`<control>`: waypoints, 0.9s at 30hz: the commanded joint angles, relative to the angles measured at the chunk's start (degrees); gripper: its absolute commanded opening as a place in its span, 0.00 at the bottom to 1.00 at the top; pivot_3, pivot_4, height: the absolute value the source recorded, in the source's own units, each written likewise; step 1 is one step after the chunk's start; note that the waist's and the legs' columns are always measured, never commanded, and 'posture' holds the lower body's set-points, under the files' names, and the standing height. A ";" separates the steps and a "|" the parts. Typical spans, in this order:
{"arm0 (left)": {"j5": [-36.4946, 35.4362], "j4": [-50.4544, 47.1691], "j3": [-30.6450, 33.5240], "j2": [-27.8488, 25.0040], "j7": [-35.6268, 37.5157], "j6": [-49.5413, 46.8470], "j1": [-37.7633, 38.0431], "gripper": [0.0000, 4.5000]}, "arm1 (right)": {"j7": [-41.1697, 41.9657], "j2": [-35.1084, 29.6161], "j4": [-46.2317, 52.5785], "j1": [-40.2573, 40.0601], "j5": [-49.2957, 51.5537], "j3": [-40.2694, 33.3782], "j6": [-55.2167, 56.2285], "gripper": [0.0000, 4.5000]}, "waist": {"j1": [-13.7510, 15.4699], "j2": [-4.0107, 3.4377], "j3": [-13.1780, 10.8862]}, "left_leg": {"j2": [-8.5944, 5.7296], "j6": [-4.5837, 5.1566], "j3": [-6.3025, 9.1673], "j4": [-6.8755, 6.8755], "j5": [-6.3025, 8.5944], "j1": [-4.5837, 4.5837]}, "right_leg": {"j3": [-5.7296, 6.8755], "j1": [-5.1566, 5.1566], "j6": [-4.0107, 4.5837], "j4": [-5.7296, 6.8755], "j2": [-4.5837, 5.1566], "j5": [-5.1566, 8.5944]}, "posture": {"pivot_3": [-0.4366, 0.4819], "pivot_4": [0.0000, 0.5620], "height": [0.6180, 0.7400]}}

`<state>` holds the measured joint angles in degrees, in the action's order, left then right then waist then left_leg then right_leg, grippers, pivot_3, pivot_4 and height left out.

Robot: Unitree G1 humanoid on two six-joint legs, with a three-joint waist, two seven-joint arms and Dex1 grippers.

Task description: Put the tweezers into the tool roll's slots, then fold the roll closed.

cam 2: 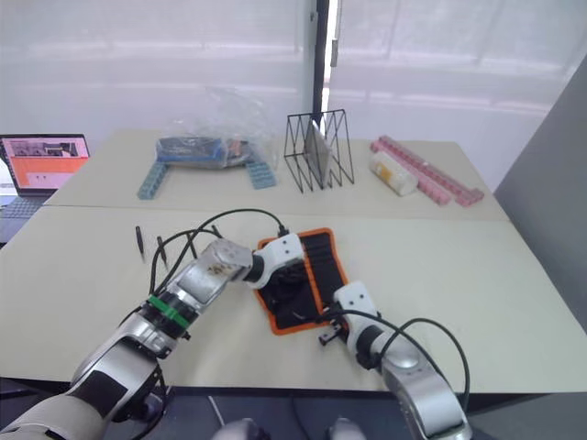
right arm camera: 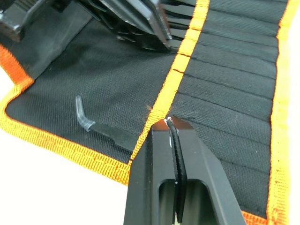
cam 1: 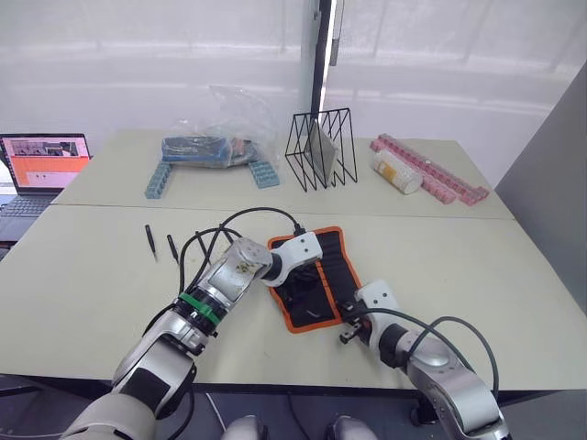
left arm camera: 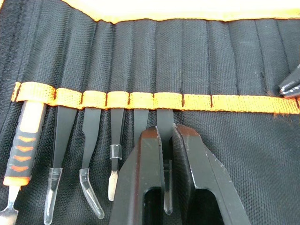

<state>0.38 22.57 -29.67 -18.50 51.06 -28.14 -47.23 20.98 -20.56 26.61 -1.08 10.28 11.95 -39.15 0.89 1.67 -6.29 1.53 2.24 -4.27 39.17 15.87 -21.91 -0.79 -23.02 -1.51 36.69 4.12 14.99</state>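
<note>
I have the flat black fabric tool roll with orange trim (cam 1: pixel 316 280) lying open near the front middle of the pale desk (cam 1: pixel 477 266), inner face up, with both arms working over it. The left tool (left arm camera: pixel 167 140) is closed on a slim black metal tweezer (left arm camera: pixel 165 123), fingers pinched either side of the shank just below the orange webbing band (left arm camera: pixel 234 103); I judge the hold sits that close to the band so the shaft can be steered straight into its narrow stitched slot (left arm camera: pixel 166 65). Five items already sit in neighbouring slots: an orange-and-black-handled tool (left arm camera: pixel 26 140), two tweezers with clear tip caps (left arm camera: pixel 86 178), a bristle-tipped tool and another slim dark tool. The right tool (right arm camera: pixel 174 140) is shut on the band itself at the roll's near edge, apparently pinning the fabric so it does not slide while the left arm pushes; whether it also grips anything beneath the webbing I cannot tell from that view. One curved-tip tweezer (right arm camera: pixel 105 131) lies on the roll's lower flap, its shank tucked under the band in the slot at the near end. At least three further black tools (cam 1: pixel 160 243) rest on the bare desk well to the left of the roll. In my assessment insertion is partly complete, folding not yet begun.
</note>
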 commanded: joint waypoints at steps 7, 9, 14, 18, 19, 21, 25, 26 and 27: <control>3.81 7.61 1.44 1.31 -2.49 4.30 -1.76 0.00 | 0.68 0.12 -0.91 -1.94 -0.77 4.28 -5.18 0.01 | -0.11 0.06 0.12 | -0.06 0.03 0.35 0.00 0.02 0.41 | 0.04 0.68 -0.10 -0.27 0.00 0.06 | 0.48 0.27 0.97; 3.61 7.71 2.36 0.98 -2.68 4.21 -2.05 0.10 | 0.61 0.33 -0.93 -1.81 -0.76 4.07 -5.36 0.00 | -0.16 0.07 0.13 | 0.02 0.03 0.37 -0.02 0.02 0.43 | 0.06 0.79 -0.10 -0.56 -0.09 0.07 | 0.48 0.27 0.97; 1.90 3.40 4.94 -0.87 -0.29 3.06 -1.51 0.49 | 0.61 0.45 -1.19 -1.56 -0.97 3.88 -5.52 0.00 | -0.56 0.06 0.13 | 0.13 0.03 0.37 -0.02 0.02 0.34 | 0.01 0.70 -0.08 -0.55 -0.20 0.08 | 0.48 0.27 0.97; 0.32 -1.02 7.33 -2.33 1.05 1.51 -0.81 0.78 | 0.50 0.60 -1.46 -1.24 -1.01 3.81 -5.64 0.00 | -1.09 0.06 0.12 | 0.19 0.02 0.37 -0.02 0.01 0.06 | -0.02 0.39 -0.06 -0.50 -0.26 0.07 | 0.48 0.27 0.97; -0.23 -2.56 8.09 -2.82 1.52 0.60 -0.49 0.85 | 0.53 0.56 -1.50 -1.24 -1.01 3.77 -5.62 0.00 | -1.12 0.06 0.12 | 0.19 0.02 0.38 -0.02 0.01 -0.03 | -0.02 0.28 -0.06 -0.45 -0.26 0.07 | 0.48 0.27 0.97; -1.88 -6.26 10.31 -3.99 2.49 -1.67 0.33 0.92 | 0.68 0.48 -1.66 -1.10 -1.01 3.68 -5.61 0.00 | -1.14 0.06 0.12 | 0.18 0.03 0.39 -0.04 0.02 -0.11 | -0.02 0.17 -0.05 -0.35 -0.25 0.06 | 0.48 0.27 0.97; -6.34 -14.60 14.84 -6.57 4.85 -4.93 2.44 0.92 | 0.89 0.52 -2.39 -0.37 -1.16 3.73 -5.61 0.00 | -1.49 0.06 0.11 | 0.11 0.06 0.39 -0.04 0.04 -0.28 | -0.06 -0.14 -0.05 -0.01 -0.16 0.06 | 0.48 0.27 0.97; -7.59 -16.42 15.91 -7.04 5.24 -5.87 3.03 0.92 | 0.91 0.54 -2.55 -0.24 -1.19 3.76 -5.60 0.00 | -1.58 0.06 0.11 | 0.12 0.06 0.39 -0.04 0.04 -0.28 | -0.06 -0.15 -0.05 0.00 -0.17 0.06 | 0.48 0.27 0.97; -9.12 -18.70 17.53 -7.96 5.44 -7.52 3.97 0.92 | 0.97 0.48 -2.66 -0.15 -1.20 3.79 -5.56 0.00 | -1.63 0.06 0.11 | 0.12 0.05 0.39 -0.04 0.04 -0.27 | -0.06 -0.14 -0.04 0.00 -0.17 0.07 | 0.48 0.27 0.97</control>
<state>-6.06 8.39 -15.41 -25.28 55.79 -33.95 -43.51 21.28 -19.75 27.34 -0.03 9.24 13.90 -41.73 -0.74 1.73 -6.19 1.65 2.29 -3.87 39.13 15.91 -22.17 -0.85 -23.16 -1.55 36.69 3.94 15.06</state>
